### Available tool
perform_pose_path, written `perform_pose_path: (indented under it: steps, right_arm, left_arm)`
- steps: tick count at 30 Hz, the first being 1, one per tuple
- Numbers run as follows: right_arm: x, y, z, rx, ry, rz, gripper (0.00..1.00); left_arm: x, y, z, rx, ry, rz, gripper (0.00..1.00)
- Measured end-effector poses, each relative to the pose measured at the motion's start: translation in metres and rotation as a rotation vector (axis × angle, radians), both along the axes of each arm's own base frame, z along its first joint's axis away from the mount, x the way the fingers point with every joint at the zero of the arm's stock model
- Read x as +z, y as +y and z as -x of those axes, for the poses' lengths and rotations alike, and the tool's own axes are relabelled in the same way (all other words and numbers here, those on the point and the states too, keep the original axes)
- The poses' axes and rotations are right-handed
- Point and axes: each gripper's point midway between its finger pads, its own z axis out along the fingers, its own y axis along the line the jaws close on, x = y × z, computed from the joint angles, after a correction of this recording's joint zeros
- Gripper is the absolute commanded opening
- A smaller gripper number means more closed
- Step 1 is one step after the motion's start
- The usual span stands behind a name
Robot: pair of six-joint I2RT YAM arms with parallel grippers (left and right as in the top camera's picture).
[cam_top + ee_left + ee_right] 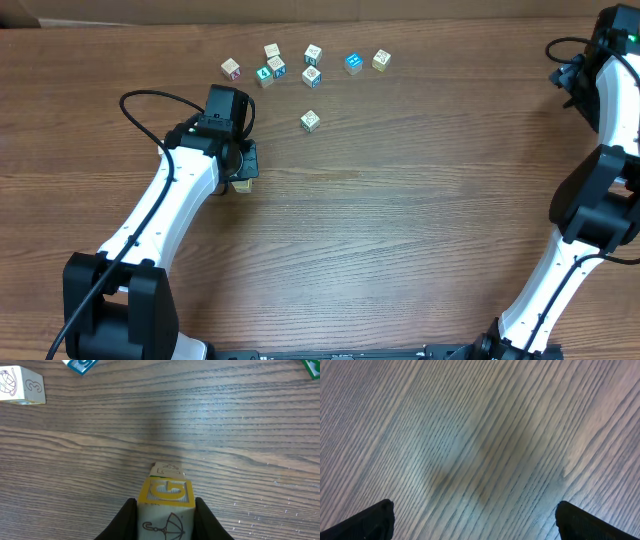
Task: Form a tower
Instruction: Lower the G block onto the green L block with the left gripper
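One cube (166, 494) inside left gripper (165, 506)

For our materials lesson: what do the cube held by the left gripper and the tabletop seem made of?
Yellow-framed cube: likely pale wood, matte, with a printed yellow border and line-drawn umbrella. Tabletop: brown wood or wood-look laminate; streaky grain lines, soft sheen.

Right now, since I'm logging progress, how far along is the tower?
Early. Done: little; I see no finished stack. In hand: the left pincer is shut on a yellow-framed block, another block just beyond it. Left: loose blocks lie across the table; the right pincer is open, empty.
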Motion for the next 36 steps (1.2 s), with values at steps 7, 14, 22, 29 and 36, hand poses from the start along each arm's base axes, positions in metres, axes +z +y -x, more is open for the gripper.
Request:
perform_pose_path:
  steps: [7, 14, 22, 29, 36]
  right_arm:
    - [0.000, 0.000, 0.000, 0.000, 0.000, 0.001, 1.00]
    - [0.000, 0.000, 0.000, -0.001, 0.000, 0.000, 1.00]
    - [0.000, 0.000, 0.000, 0.000, 0.000, 0.001, 1.00]
    - [0.000, 0.000, 0.000, 0.000, 0.000, 0.000, 1.00]
    - [0.000, 0.000, 0.000, 0.000, 0.000, 0.000, 1.00]
  left_arm:
    - [-0.001, 0.000, 0.000, 0.000, 0.002, 0.000, 0.20]
    - [-0.011, -0.001, -0.003, -0.008, 0.020, -0.007, 0.21]
    - [-0.011, -0.001, -0.003, -0.011, 0.020, -0.008, 0.20]
    - [-0.012, 0.000, -0.001, -0.033, 0.030, -0.018, 0.17]
    - [-0.011, 0.001, 0.005, -0.051, 0.059, -0.029, 0.19]
